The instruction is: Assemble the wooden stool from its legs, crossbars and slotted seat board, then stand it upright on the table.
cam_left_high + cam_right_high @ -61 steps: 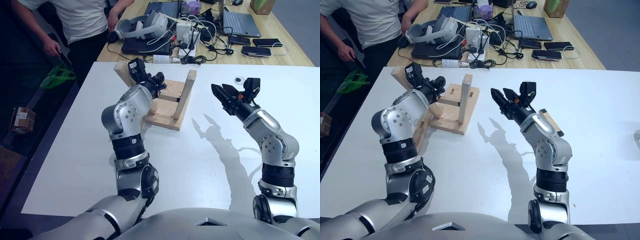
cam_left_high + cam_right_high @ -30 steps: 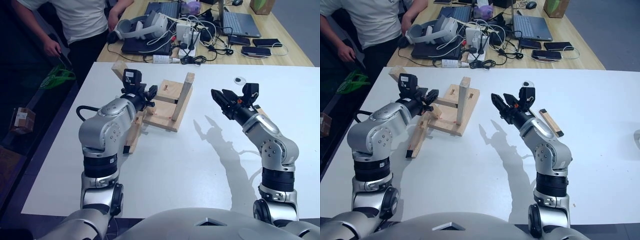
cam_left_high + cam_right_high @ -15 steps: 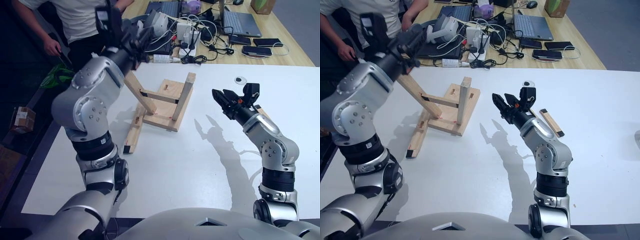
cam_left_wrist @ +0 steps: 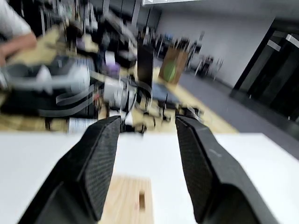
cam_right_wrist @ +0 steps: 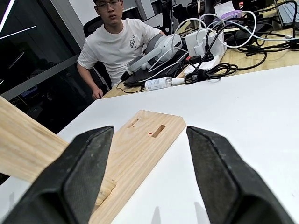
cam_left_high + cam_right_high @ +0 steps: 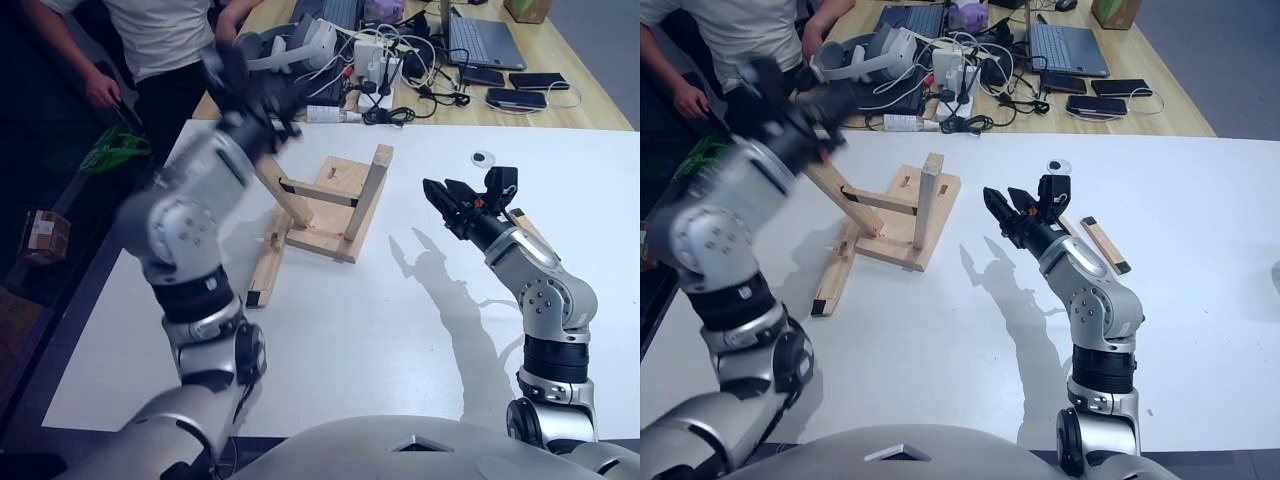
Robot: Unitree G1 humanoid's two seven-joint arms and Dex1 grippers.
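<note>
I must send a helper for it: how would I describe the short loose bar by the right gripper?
Start at the white table, on the right half, far from the unfinished stool. Right of the right gripper lies the bar, flat beside another wooden piece partly hidden by the gripper: short, pale wood with dark ends, unlike the longer leg beside the stool.

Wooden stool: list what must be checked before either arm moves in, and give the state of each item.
1. Left pincer open and empty: ok.
2. Right pincer open and empty, hovering above the white table: ok.
3. Stool on its feet: not ok. The slotted wooden seat board lies flat on the table with legs pointing up.
4. All parts fitted: not ok. A loose wooden piece lies beside the board, and a short wooden bar lies near the right arm.
5. Leaning wooden leg seated in its slot: cannot tell.
</note>
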